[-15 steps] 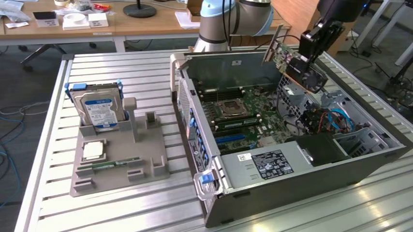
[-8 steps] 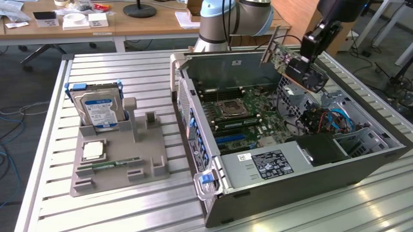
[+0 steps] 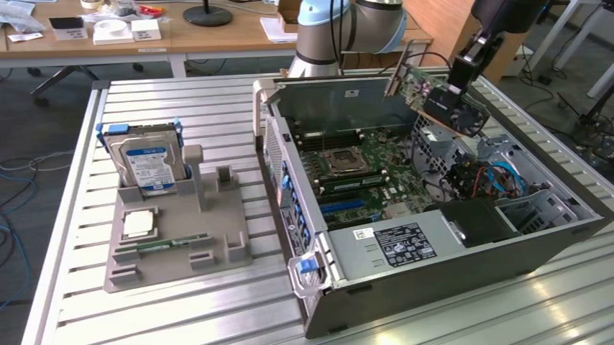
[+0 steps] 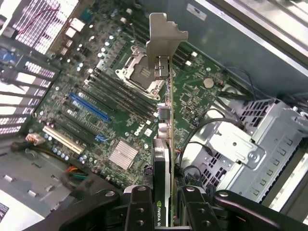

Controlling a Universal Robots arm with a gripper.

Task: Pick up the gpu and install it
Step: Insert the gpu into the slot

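I have the graphics card [image 3: 422, 83] in the air above the open computer case [image 3: 461, 266], over the case's far right corner in the exterior view. The gripper [image 4: 162, 198] is closed partway, its fingers [image 4: 139, 208] pressing on the card's two flat faces, so the card is pinched across its thin body. It touches nothing else. In the exterior view the card hangs tilted, with its silver end bracket [image 4: 163, 41] away from the gripper and the black cooler close to the fingers. My guess is that this grip leaves the card's connector edge free.

From the wrist view I look straight along the card's thin edge down into the case. The motherboard [image 4: 115, 96] lies flat on the floor of the case. Its empty processor socket [image 4: 139, 74] sits close behind the bracket in my line of sight. The long blue slot [image 4: 89, 107] and the white slot [image 4: 60, 139] beside it are off to one side of the card. So the card is well above the board and seated in no slot. I judge that it is lifted and carried, but the install is not yet done.

Outside the case, on the exterior view's left, the grey parts tray [image 3: 182, 251] rests on the slatted table [image 3: 211, 108]. The hard drive [image 3: 144, 162] stands upright in the tray and the memory stick [image 3: 172, 243] lies flat in it, both untouched.
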